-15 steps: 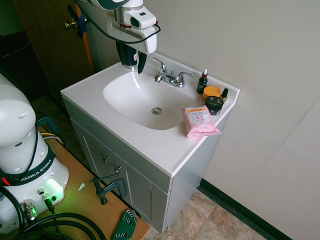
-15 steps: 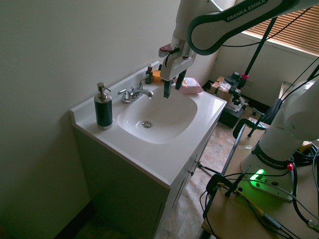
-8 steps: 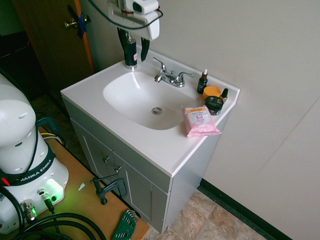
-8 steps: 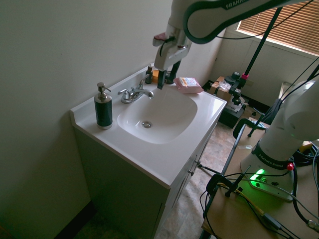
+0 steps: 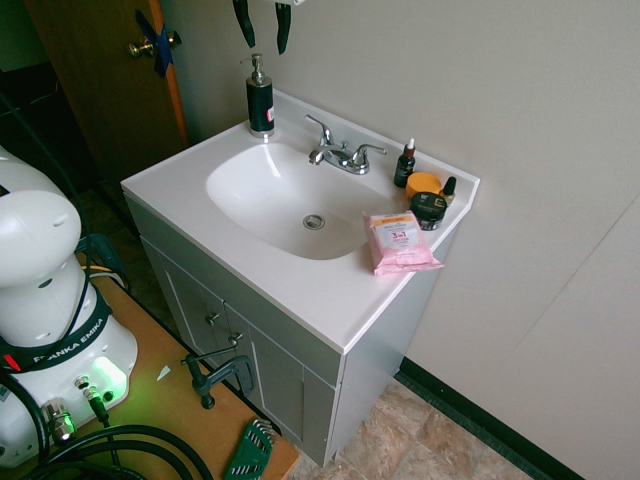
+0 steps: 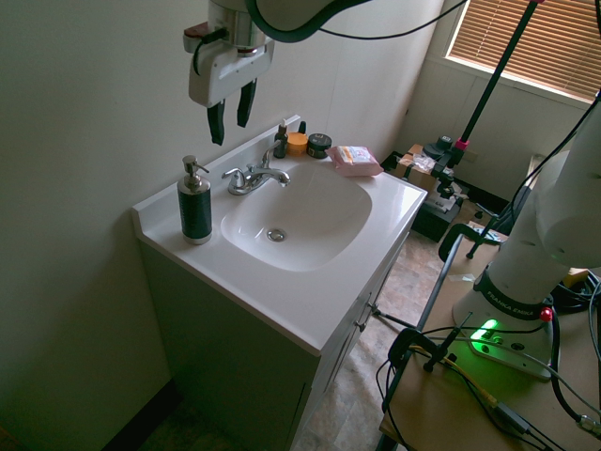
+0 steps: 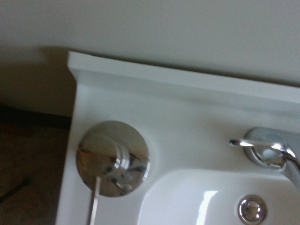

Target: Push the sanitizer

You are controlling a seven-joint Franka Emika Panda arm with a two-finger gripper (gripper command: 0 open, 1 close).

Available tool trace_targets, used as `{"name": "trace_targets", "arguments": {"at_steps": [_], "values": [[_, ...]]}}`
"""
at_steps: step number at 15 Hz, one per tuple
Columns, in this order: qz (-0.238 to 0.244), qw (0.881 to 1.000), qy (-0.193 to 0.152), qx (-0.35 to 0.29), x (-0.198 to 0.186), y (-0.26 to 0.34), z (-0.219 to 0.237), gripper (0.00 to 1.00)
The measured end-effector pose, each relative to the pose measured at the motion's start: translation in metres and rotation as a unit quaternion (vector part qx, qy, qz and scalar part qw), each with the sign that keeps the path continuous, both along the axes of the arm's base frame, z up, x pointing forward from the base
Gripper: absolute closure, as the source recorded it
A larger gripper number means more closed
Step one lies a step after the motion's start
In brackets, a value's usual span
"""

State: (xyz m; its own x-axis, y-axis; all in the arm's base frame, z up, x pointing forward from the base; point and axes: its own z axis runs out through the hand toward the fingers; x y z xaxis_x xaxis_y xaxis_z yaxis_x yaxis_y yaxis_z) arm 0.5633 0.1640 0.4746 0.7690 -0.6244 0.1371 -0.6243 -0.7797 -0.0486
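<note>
The sanitizer (image 5: 260, 100) is a tall black pump bottle with a silver head, standing upright on the back corner of the white vanity top (image 5: 300, 285), beside the basin. It also shows at the corner in the second exterior view (image 6: 194, 207), and from straight above in the wrist view (image 7: 112, 157) as a shiny round cap. My gripper (image 6: 231, 113) hangs open and empty in the air well above the bottle, near the wall; only its two dark fingertips (image 5: 244, 22) show at the top of the first exterior view.
A chrome faucet (image 5: 338, 154) stands behind the basin (image 5: 290, 205). At the far end of the top sit a small dropper bottle (image 5: 405, 165), an orange-lidded jar (image 5: 424, 185), a dark jar (image 5: 430, 208) and a pink wipes pack (image 5: 400, 242). The wall runs close behind.
The gripper has risen from just above the basin and travelled towards the sanitizer's corner, ending high above the bottle. It stays open. The bottle has not moved.
</note>
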Motion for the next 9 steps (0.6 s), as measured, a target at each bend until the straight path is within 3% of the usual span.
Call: {"name": "trace_targets", "arguments": {"at_steps": [9], "values": [[0.019, 1.000, 0.010, -0.014, 0.035, 0.065, -0.013, 1.00]]}}
